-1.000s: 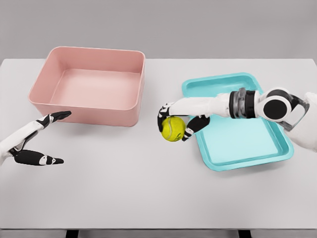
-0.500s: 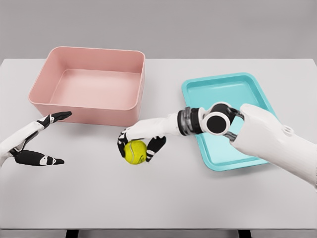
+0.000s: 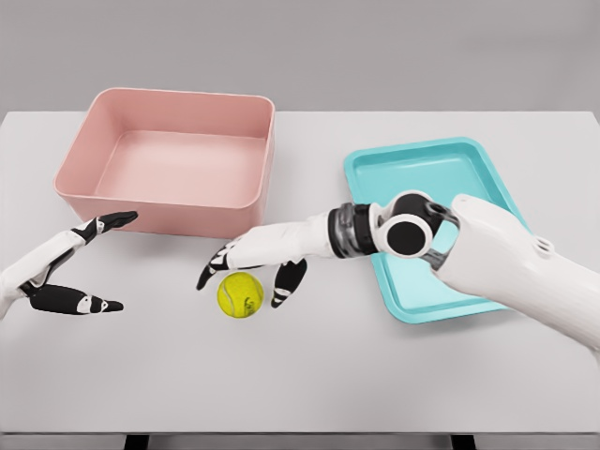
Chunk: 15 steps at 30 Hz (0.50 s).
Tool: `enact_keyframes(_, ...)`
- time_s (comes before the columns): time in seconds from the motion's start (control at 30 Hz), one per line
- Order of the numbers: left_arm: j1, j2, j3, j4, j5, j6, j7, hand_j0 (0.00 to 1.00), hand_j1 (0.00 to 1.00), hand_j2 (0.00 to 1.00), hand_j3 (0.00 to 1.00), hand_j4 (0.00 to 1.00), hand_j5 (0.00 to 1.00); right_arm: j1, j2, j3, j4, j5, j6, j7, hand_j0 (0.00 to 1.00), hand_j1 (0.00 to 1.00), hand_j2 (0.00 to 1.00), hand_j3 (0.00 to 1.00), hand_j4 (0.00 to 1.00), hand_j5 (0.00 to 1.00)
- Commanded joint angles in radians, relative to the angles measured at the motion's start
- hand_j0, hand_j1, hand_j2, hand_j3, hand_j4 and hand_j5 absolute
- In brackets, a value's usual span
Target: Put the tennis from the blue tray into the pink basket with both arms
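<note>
The tennis ball (image 3: pixel 241 293) lies on the table (image 3: pixel 309 375) before the pink basket (image 3: pixel 169 161), off the blue tray (image 3: pixel 450 281); my right robot hand (image 3: pixel 251 272) hovers splayed above it. My left robot hand (image 3: pixel 70 267) waits open; the basket drop remains.

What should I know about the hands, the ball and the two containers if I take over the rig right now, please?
Right hand: fingers spread over the tennis ball, holding nothing.
Left hand: open near the table's left edge, in front of the pink basket, holding nothing.
The ball sits on the table, between the basket and the blue tray, just in front of the basket's near right corner.
Done: the ball is out of the tray.
Left: the left hand has to pick it up and put it into the basket, which holds nothing yet.
</note>
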Motion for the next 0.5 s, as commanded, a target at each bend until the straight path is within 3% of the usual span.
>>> enact_keyframes(0.0, 0.0, -0.001, 0.0, 0.0, -0.001, 0.0, 0.0, 1.0, 1.0, 1.0, 1.0, 1.0, 1.0, 0.0, -0.025, -0.027, -0.059, -0.003, -0.001, 0.0, 1.0, 1.0, 1.0, 1.0, 1.0, 1.0)
enact_keyframes(0.03, 0.0, -0.001, -0.003, 0.0, -0.004, 0.0, 0.0, 1.0, 1.0, 1.0, 1.0, 1.0, 1.0, 0.002, -0.043, -0.047, -0.103, -0.004, -0.01, 0.0, 1.0, 1.0, 1.0, 1.0, 1.0, 1.0)
enact_keyframes(0.1, -0.003, -0.004, -0.007, -0.002, -0.019, 0.0, -0.001, 1.0, 1.0, 1.0, 1.0, 1.0, 1.0, 0.006, -0.089, -0.117, -0.155, -0.022, -0.129, 0.0, 1.0, 1.0, 1.0, 1.0, 1.0, 1.0)
enact_keyframes(0.13, -0.003, -0.005, -0.01, -0.003, -0.027, 0.0, -0.001, 1.0, 1.0, 1.0, 1.0, 1.0, 1.0, 0.012, -0.117, -0.172, -0.155, -0.097, -0.245, 0.0, 1.0, 1.0, 1.0, 1.0, 1.0, 1.0)
enact_keyframes(0.2, -0.002, -0.016, -0.012, -0.008, -0.038, 0.0, 0.0, 1.0, 1.0, 1.0, 1.0, 1.0, 1.0, 0.037, -0.244, -0.287, -0.152, -0.335, -0.421, 0.0, 1.0, 1.0, 1.0, 1.0, 1.0, 1.0)
enact_keyframes(0.3, -0.003, -0.031, -0.033, -0.008, -0.039, 0.0, 0.0, 1.0, 1.0, 1.0, 1.0, 1.0, 1.0, 0.072, -0.379, -0.396, -0.103, -0.533, -0.446, 0.0, 1.0, 1.0, 1.0, 1.0, 1.0, 1.0)
enact_keyframes(0.43, -0.005, -0.05, -0.072, -0.017, -0.044, 0.0, 0.0, 1.0, 1.0, 1.0, 1.0, 1.0, 1.0, 0.132, -0.401, -0.433, 0.052, -0.722, -0.446, 0.0, 1.0, 1.0, 1.0, 1.0, 1.0, 1.0)
enact_keyframes(0.47, -0.006, -0.079, -0.076, -0.022, -0.047, 0.0, 0.0, 1.0, 1.0, 1.0, 1.0, 1.0, 1.0, 0.137, -0.41, -0.433, 0.094, -0.722, -0.446, 0.0, 1.0, 1.0, 1.0, 1.0, 1.0, 1.0)
